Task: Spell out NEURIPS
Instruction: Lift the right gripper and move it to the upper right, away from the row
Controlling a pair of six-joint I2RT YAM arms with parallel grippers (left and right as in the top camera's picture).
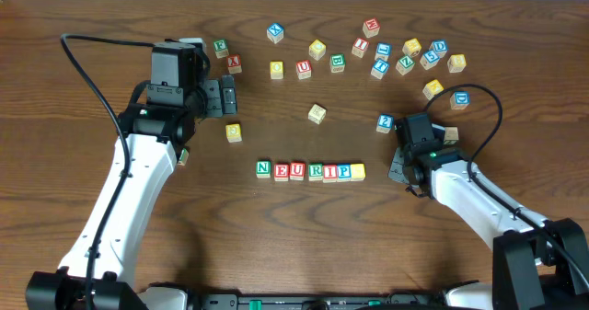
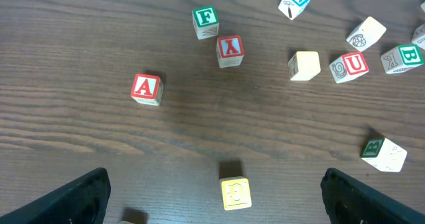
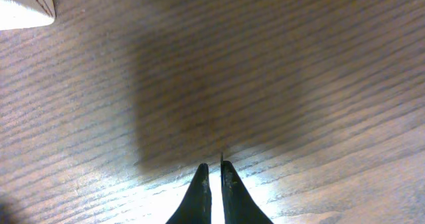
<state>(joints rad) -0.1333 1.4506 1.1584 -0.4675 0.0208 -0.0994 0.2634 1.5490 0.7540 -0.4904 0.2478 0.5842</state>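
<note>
Seven wooden cubes lie side by side at mid-table: green N, red E, red U, green R, red I, blue P and a yellow cube whose letter I cannot read. My right gripper sits a short way to the right of the yellow cube, apart from it. In the right wrist view that gripper is shut on nothing, low over bare wood. My left gripper hangs wide open at the upper left, holding nothing.
Loose cubes are scattered along the back of the table. In the left wrist view I see a red A cube, a green F cube, a spare red U cube and a yellow cube between the fingers. A pale cube corner shows in the right wrist view.
</note>
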